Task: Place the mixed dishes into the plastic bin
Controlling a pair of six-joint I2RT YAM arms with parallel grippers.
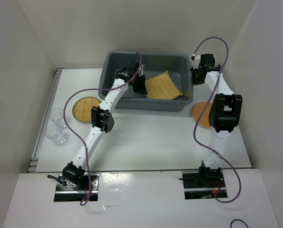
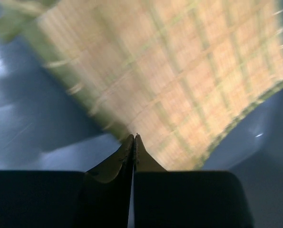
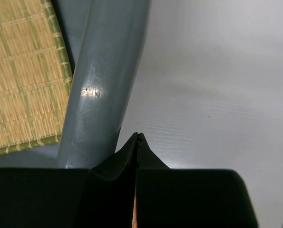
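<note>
White walls close round a white desk point(image 1: 151, 137), with the grey bin point(image 1: 113, 90) at its far side. Inside the bin is the square mat point(image 1: 164, 86), propped at a tilt toward the right wall rather than lying flat. The left hand point(image 2: 134, 137) is down in the bin with its fingers together, tips right at the mat's near edge. Whether they pinch any of it I cannot tell. The right hand point(image 3: 137, 135) hangs just outside the bin's right rim, fingers together and empty.

On the desk lie the yellow round mat point(image 1: 85, 108) just left of the bin, the orange round mat point(image 1: 200, 115) just right of it and partly hidden by the right arm, and the clear cups point(image 1: 57, 126) near the left wall. By my reckoning one piece is in, with two mats and the cups left to go.
</note>
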